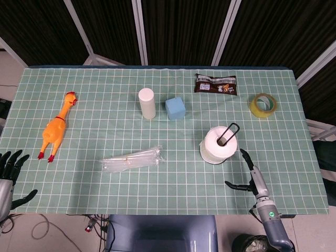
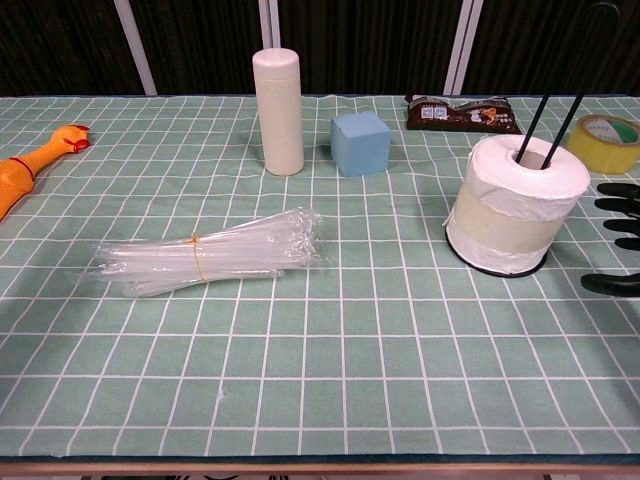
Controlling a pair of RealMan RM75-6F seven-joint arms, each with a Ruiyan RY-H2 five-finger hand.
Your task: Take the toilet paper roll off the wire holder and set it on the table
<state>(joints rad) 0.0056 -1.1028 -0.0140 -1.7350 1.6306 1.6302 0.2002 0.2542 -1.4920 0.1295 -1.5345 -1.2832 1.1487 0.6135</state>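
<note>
A white toilet paper roll [image 1: 219,145] [image 2: 515,202] stands upright on a black wire holder [image 1: 229,134] [image 2: 560,95], whose loop rises out of the roll's core. My right hand [image 1: 253,178] [image 2: 617,232] hovers just right of and nearer than the roll, fingers spread, holding nothing and not touching it. In the chest view only its dark fingertips [image 2: 614,205] enter from the right edge. My left hand [image 1: 10,173] hangs off the table's near left corner, fingers apart and empty.
An orange rubber chicken [image 1: 55,127], a bag of clear straws [image 1: 132,159] [image 2: 205,260], a white cylinder bottle [image 1: 147,103], a blue cube [image 1: 176,108], a brown snack packet [image 1: 216,84] and a yellow tape roll [image 1: 263,105] lie on the green checked tablecloth [image 1: 173,184].
</note>
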